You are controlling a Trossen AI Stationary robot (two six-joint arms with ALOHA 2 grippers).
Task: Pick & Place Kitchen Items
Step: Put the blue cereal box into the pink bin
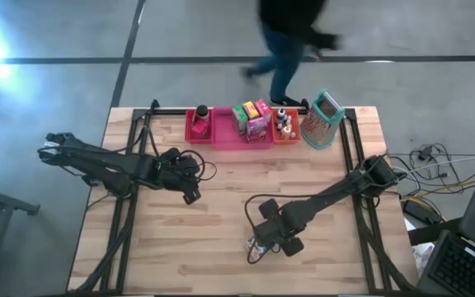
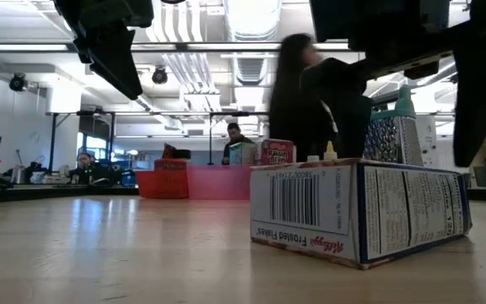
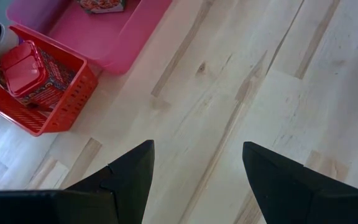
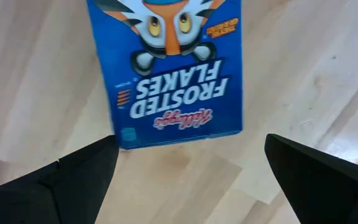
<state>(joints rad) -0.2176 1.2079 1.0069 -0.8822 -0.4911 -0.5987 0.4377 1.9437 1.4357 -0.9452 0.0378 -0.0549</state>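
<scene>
Two pincers spread: right pincer (image 4: 188,180) just above blue cereal box (image 4: 169,68), flat on tabletop (image 4: 303,74); left pincer (image 3: 197,180) empty.

A blue Frosted Flakes box (image 4: 169,68) with white lettering and an orange-striped tiger lies on the pale, streaked wooden table (image 4: 303,74). At upper left of the left wrist view sit a red bin (image 3: 55,93) and a pink bin (image 3: 123,37).

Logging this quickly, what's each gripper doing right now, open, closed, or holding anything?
Left gripper: open, empty, above bare table.
Right gripper: open wide, empty, above the Frosted Flakes box.
</scene>
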